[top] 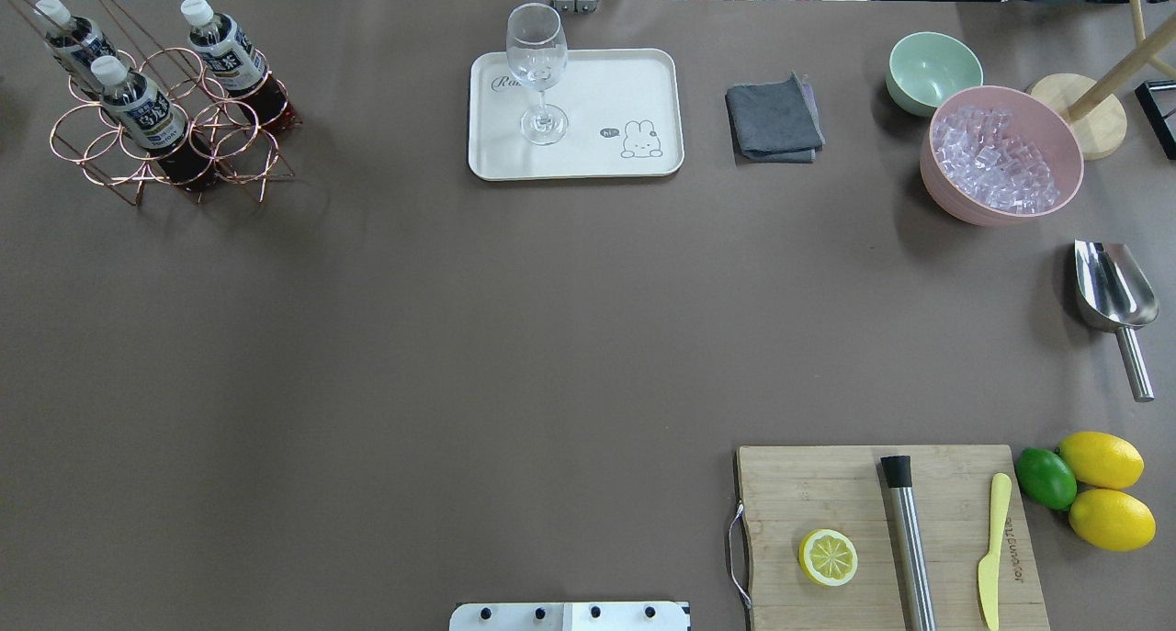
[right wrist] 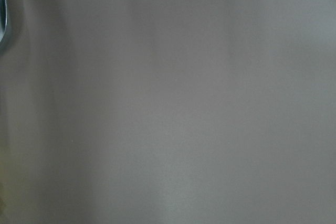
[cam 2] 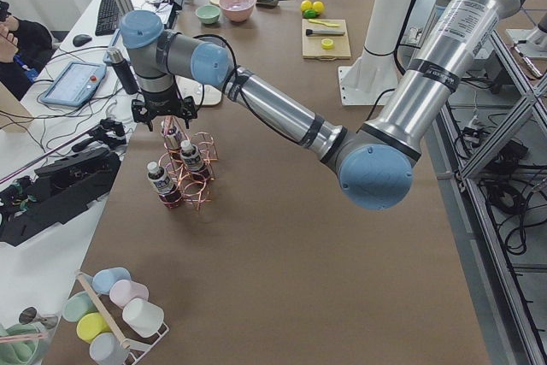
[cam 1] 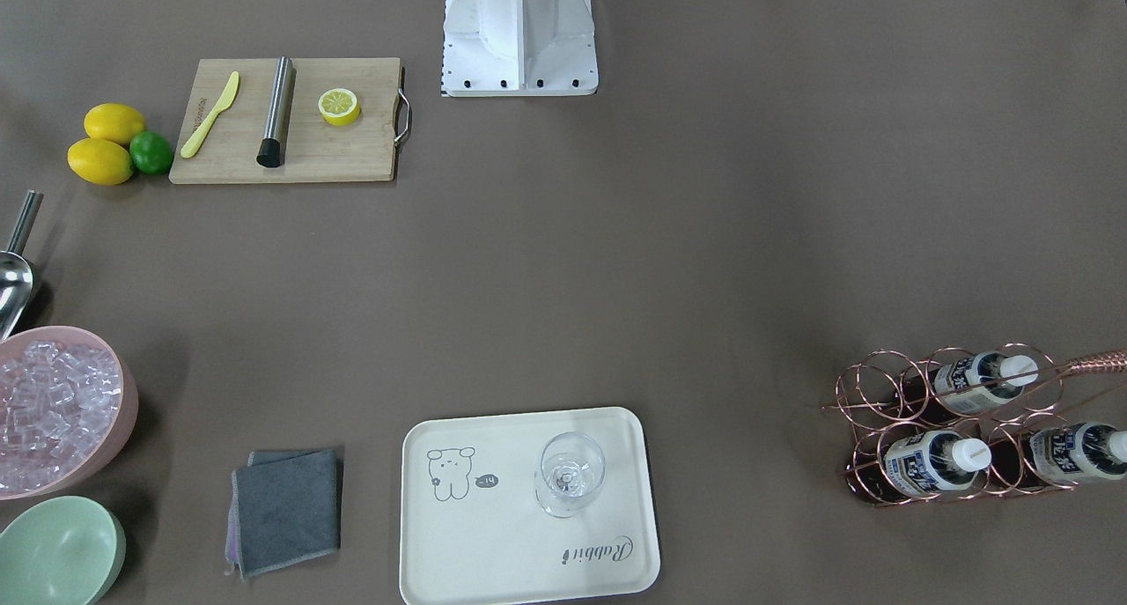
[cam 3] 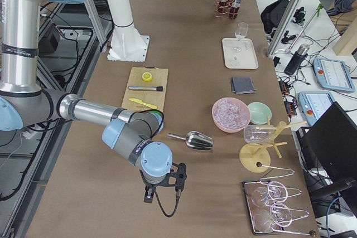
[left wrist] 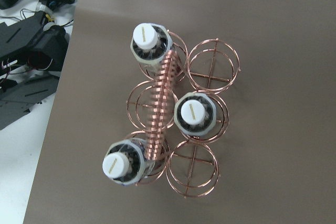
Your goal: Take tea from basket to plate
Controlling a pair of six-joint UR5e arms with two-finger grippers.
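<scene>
Hovering right above the basket [left wrist: 157,109] are the left jaws. They show only in the left side view, wide apart. Below them stand three upright bottles, white caps up, all in their rings. One tea [left wrist: 193,113] sits nearest the middle of the wrist view, in the centre ring of one row. A second bottle [left wrist: 148,39] and a third bottle [left wrist: 119,165] fill the end rings of the other row, across the twisted handle [left wrist: 167,72]. The plate [top: 588,158] lies well apart from those jaws, farther along the same edge of the surface [top: 459,337]. A wine glass [top: 537,71] stands on it, beside the lettering. At the other end, the right jaws hang low over bare surface near a metal scoop [cam 3: 192,139], well apart from basket and plate. These jaws are wide open too.
</scene>
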